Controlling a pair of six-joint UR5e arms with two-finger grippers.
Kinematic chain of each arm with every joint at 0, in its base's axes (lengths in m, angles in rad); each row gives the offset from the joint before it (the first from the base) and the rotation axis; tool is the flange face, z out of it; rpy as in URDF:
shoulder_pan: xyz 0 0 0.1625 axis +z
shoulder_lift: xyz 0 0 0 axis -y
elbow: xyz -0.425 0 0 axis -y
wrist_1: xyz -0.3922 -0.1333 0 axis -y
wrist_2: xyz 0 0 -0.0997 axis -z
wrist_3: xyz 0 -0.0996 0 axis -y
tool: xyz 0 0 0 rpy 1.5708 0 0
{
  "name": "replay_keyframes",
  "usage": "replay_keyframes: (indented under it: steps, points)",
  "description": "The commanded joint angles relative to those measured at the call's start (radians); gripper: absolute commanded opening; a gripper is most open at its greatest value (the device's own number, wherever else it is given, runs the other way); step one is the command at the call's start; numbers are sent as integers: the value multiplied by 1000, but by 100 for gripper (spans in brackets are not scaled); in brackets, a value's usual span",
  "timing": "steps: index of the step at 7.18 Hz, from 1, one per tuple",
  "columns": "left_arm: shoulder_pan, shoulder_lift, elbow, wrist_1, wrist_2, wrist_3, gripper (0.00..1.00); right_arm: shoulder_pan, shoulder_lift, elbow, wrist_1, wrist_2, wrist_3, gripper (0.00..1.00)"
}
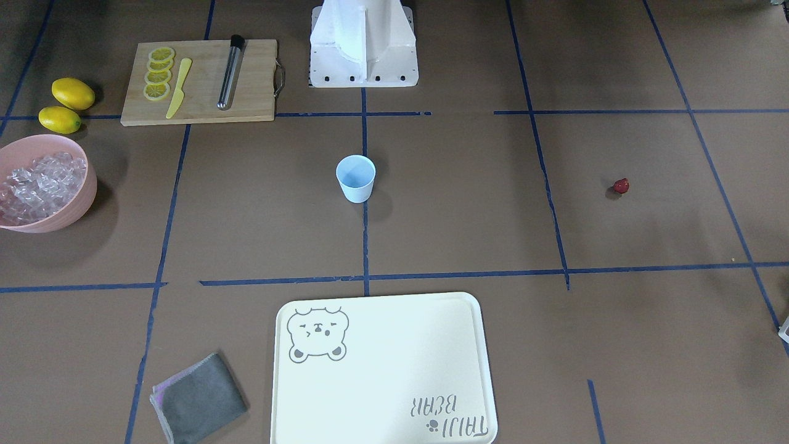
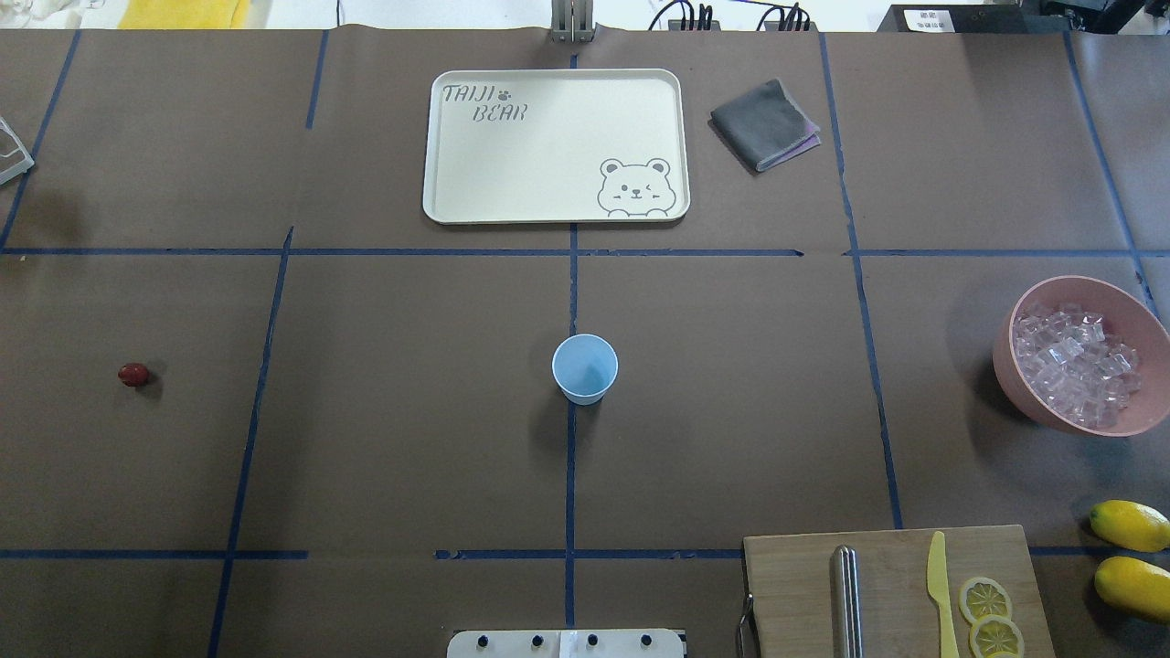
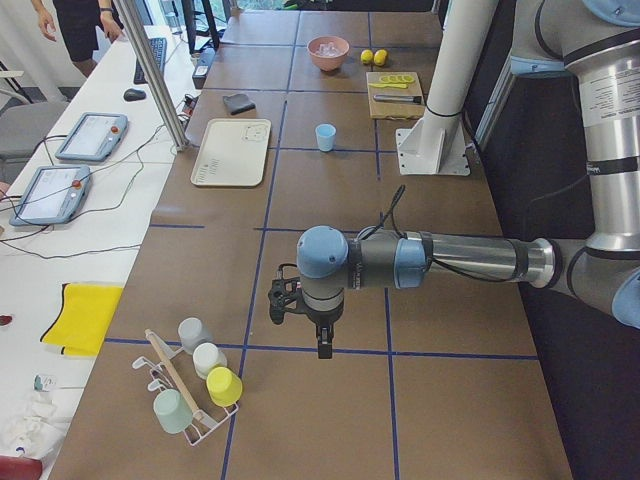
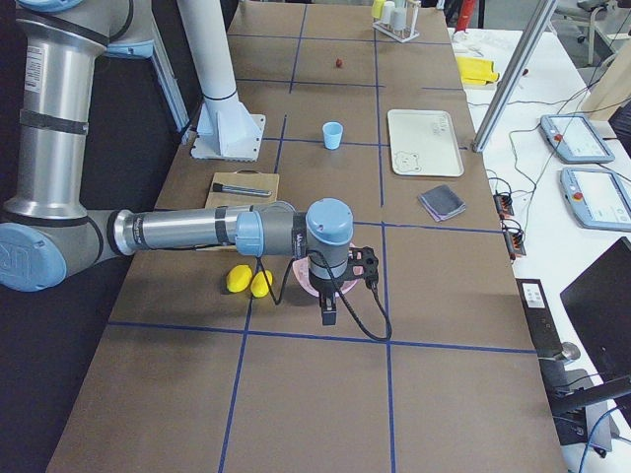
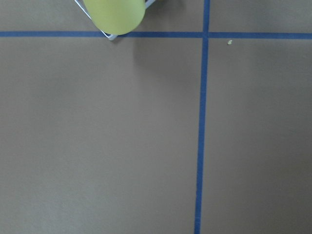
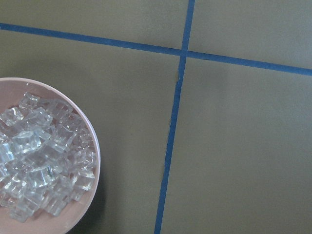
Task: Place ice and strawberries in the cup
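Observation:
The pale blue cup (image 2: 585, 368) stands upright and empty at the table's middle; it also shows in the front view (image 1: 355, 179). The strawberry (image 2: 133, 374) lies alone on the table's left side, and shows in the front view (image 1: 621, 186). The ice (image 2: 1074, 366) fills the pink bowl (image 2: 1033, 402) at the right, and shows in the right wrist view (image 6: 39, 161). My left gripper (image 3: 322, 342) hangs above the table near the left end, my right gripper (image 4: 327, 313) just beyond the bowl. I cannot tell whether either is open or shut.
A cream tray (image 2: 548, 146) and a grey cloth (image 2: 763, 123) lie at the far side. A cutting board (image 2: 795, 585) with lemon slices, a yellow knife and a metal tool sits near right, beside two lemons (image 2: 1129, 525). A cup rack (image 3: 190, 385) stands at the left end.

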Motion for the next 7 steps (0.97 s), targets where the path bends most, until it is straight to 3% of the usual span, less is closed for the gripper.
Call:
replay_keyframes:
  steps: [1,4,5,7]
  points:
    - [6,3,-11,10,-4,-4,100,0,-6,-5,9,7,3,100]
    - [9,16,-7,12,-5,-8,100,-2,-10,-8,7,19,14,100]
    - [10,15,12,-2,-5,-1,100,-5,-10,-5,10,68,16,100]
    - [12,16,-6,-4,-13,-1,100,-99,-11,27,42,108,61,100]
